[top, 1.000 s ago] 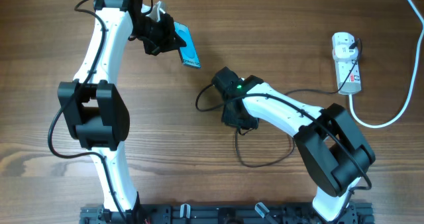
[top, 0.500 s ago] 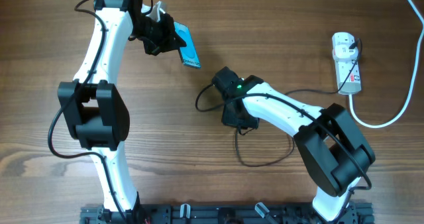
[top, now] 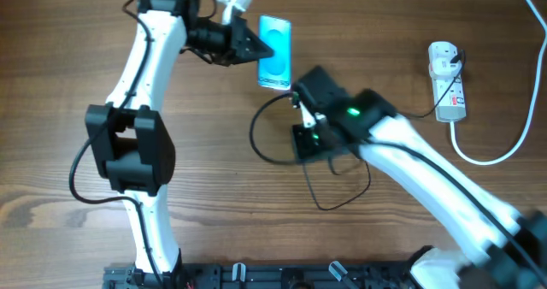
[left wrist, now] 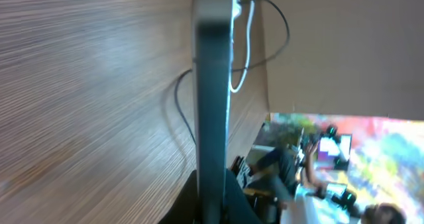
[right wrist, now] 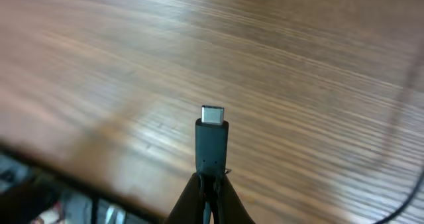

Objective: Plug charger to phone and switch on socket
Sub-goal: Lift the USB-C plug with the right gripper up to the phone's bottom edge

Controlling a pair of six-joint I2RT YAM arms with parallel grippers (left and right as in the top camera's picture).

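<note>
- Phone [top: 275, 51]: gripped by left fingers [top: 246, 46] above worktop [top: 68, 109], long axis running far-to-near, white strip nearest the robot.
- Charger [right wrist: 212, 134]: plug pinched by right fingers [right wrist: 192, 204], tip pointing straight outward.

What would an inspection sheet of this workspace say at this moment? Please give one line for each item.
Surface: wooden table, no damage seen.
Job's things: phone lifted, turquoise face up; charger tip bare, not plugged in; socket at far right, switch state unclear.
Clutter: nothing seen.
Grippers: left gripper shut on phone; right gripper shut on charger.
Cables: charger cable loops on table; white lead runs from socket; arm cables hang beside the arms.
Surroundings: blurred room beyond table edge.
</note>
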